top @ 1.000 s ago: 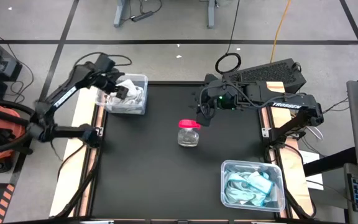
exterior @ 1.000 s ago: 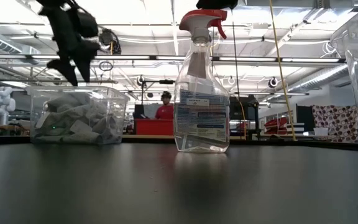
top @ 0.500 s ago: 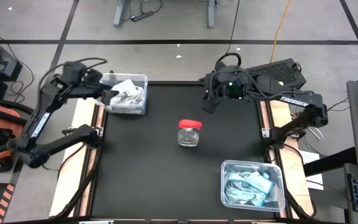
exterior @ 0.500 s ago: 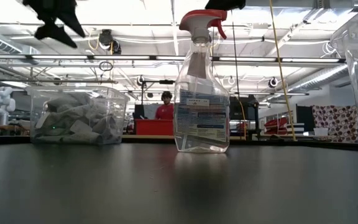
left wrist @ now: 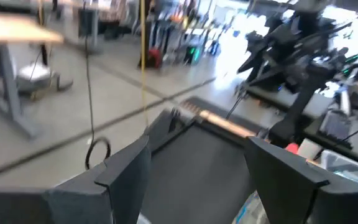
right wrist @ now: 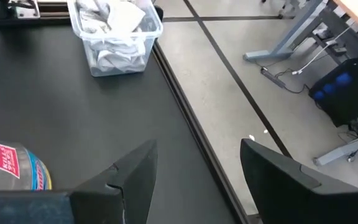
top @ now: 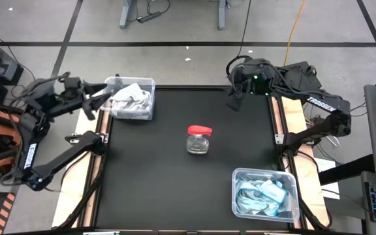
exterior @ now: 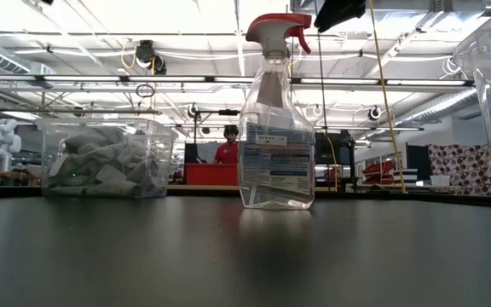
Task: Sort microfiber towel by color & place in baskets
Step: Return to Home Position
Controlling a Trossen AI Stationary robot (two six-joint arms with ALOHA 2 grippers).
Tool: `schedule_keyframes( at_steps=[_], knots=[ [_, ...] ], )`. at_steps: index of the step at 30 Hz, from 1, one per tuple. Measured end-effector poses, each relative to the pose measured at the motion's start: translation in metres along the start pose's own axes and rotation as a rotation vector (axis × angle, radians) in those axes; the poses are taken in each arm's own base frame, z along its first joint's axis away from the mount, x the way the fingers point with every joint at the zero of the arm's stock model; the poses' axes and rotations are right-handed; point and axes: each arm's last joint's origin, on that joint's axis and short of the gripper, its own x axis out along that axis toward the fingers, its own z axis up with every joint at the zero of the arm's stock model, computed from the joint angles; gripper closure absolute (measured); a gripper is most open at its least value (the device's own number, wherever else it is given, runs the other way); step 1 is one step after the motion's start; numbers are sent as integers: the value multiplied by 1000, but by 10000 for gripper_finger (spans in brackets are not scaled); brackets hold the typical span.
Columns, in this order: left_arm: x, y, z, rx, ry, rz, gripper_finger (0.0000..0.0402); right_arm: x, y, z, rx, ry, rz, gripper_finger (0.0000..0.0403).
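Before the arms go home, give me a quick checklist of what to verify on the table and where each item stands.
1. The left gripper is empty: ok, open, nothing between its fingers, off the table's left edge beside the far left bin.
2. The right gripper is empty: ok, open, over the table's far right part.
3. The white-grey towels are in the far left bin: ok.
4. The blue towels are in the near right bin: ok.
5. No towel lies loose on the table: ok.
6. The spray bottle stands upright, apart from both arms: ok.
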Motion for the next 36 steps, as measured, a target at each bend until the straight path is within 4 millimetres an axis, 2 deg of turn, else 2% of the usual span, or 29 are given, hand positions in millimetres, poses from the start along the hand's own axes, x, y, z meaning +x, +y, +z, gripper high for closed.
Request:
schedule_keyframes(
  at_steps=[7, 14, 23, 36],
  knots=[
    [-20, -13, -1, 63, -95, -42, 139, -19, -12, -3, 20, -40, -31, 181],
    [-29, -18, -5, 72, -106, -44, 139, -25, -16, -4, 42, -58, -34, 181],
    [-26, -13, -20, 41, 25, 6, 139, -30, -18, -7, 38, -61, 22, 181],
    [-28, -12, -35, -42, 158, 18, 139, -58, -23, -11, 24, -149, 93, 181]
  ],
)
